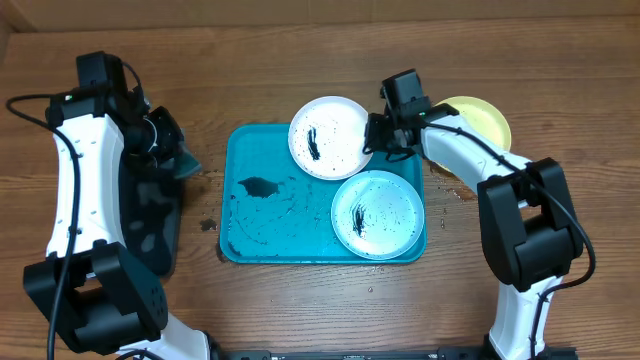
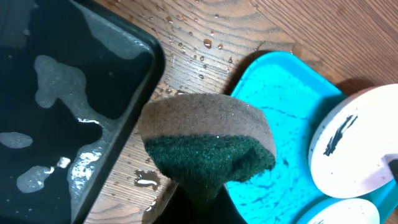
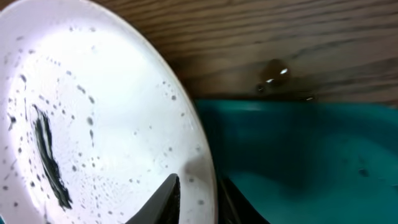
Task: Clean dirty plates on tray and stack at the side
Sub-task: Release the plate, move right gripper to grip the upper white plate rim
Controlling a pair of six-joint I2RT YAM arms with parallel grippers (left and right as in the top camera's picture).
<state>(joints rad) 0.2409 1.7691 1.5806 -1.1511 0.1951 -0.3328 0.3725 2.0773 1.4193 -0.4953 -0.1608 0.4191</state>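
The right gripper point(image 1: 380, 135) is closing on the white plate's rim. The plate is overhanging the far edge of the tray point(image 1: 260, 225), whose long side is running left to right. The teal plate point(image 1: 378, 214) is lying nearer the robot than this gripper, and the yellow-green plate point(image 1: 485, 120) is just to its right on the worktop point(image 1: 300, 50). The left gripper point(image 1: 172, 150) is clenching a sponge point(image 2: 205, 149) beside the black tray point(image 2: 56, 93).

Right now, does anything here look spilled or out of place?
Yes. A dark puddle smears the blue tray, water drops dot the table beside it, and the white plate overhangs the tray's far rim, about to be pinched by the right gripper.
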